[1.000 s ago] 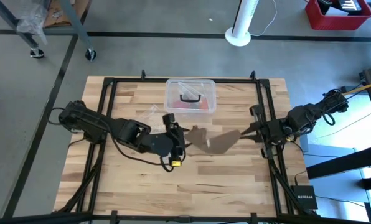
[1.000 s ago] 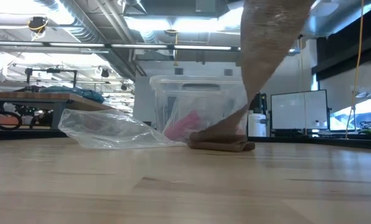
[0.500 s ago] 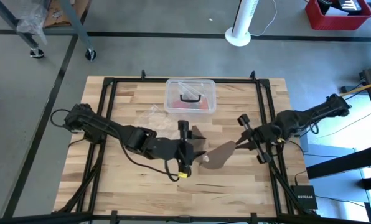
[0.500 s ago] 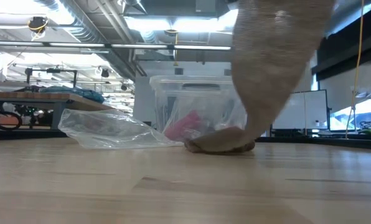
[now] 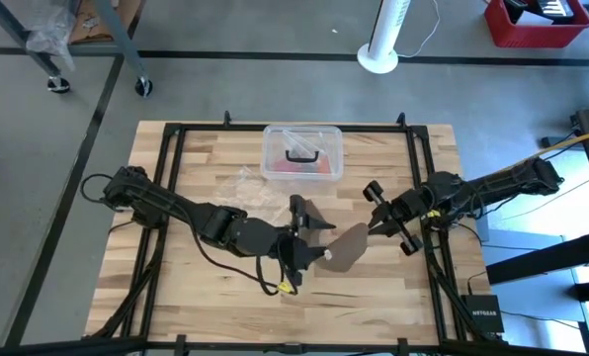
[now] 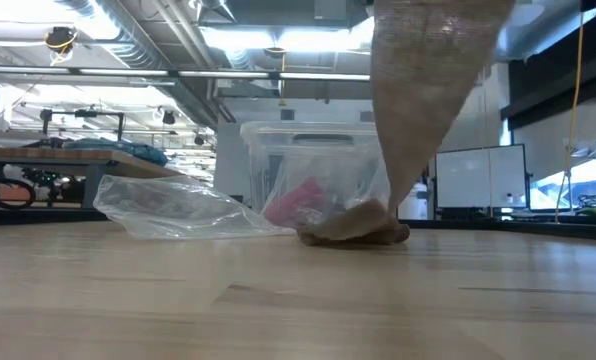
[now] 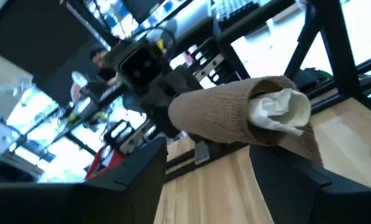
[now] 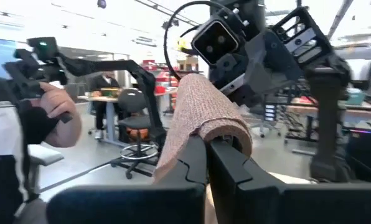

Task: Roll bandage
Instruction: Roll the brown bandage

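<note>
The brown bandage (image 5: 349, 247) is partly wound into a loose roll (image 7: 235, 115) with a white scrap (image 7: 282, 111) at one end. It is held above the table's middle. From there a strip (image 6: 418, 100) hangs down to a heap (image 6: 353, 228) lying on the table. My right gripper (image 5: 372, 225) comes from the right and is shut on the bandage. My left gripper (image 5: 314, 247) comes from the left and is open. Its fingers (image 7: 142, 180) stand wide apart just short of the roll, and I see no touch. My right gripper pinches the bandage's cloth (image 8: 204, 127) between its two shut fingers, near level, coming from the table's right. The cloth curves over the fingertips (image 8: 226, 149) as a rounded fold and hangs down past them. How many layers it has does not show. The lower end lies on the table.
A clear plastic box with a black handle (image 5: 302, 153) stands at the far middle, and a clear thin bag (image 5: 243, 181) lies to its left. Black frame rails (image 5: 418, 188) run along the table's sides. A person (image 8: 36, 124) sits in the room beyond.
My right gripper has come down and toward the table's middle with the bandage. My left gripper has moved toward the right and near edge and rolled its wrist. The raised bandage has drawn from a spread sheet into a narrower roll, while its lower end stayed on the table.
</note>
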